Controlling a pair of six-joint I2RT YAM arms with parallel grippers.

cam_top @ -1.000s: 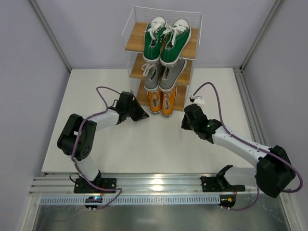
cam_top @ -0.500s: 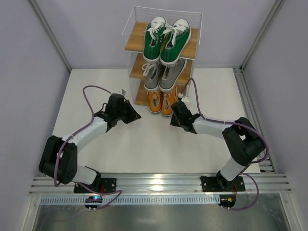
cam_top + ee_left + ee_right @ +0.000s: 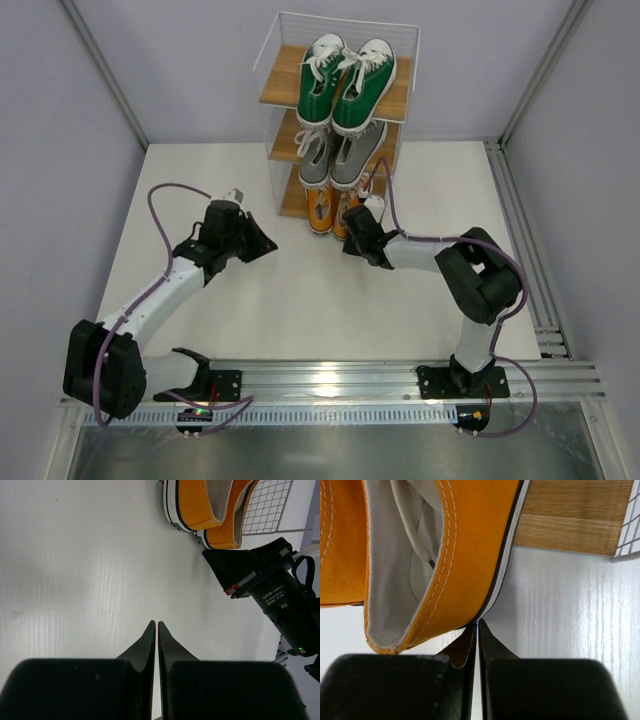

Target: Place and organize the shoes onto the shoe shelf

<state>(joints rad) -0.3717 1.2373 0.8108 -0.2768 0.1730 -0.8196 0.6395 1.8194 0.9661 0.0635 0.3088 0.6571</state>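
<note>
The shoe shelf (image 3: 285, 85) stands at the back of the table. The green shoes (image 3: 347, 80) sit on its top board, the grey shoes (image 3: 340, 160) on the middle board and the orange shoes (image 3: 328, 208) on the bottom board, heels toward me. My right gripper (image 3: 350, 238) is shut and empty, with its tips against the heel sole of the right orange shoe (image 3: 460, 555) in the right wrist view (image 3: 477, 626). My left gripper (image 3: 268, 246) is shut and empty over bare table, left of the orange shoes (image 3: 205, 515) in the left wrist view (image 3: 156, 625).
The shelf's bottom wooden board (image 3: 575, 520) and white wire side (image 3: 270, 505) lie just beyond the orange heels. The right arm's black wrist (image 3: 270, 587) sits beside the shoes. Grey walls and metal posts bound the white table (image 3: 300, 300).
My right gripper has moved left and forward up to the orange shoe's heel. My left gripper has drawn back to the left, away from the shelf.
</note>
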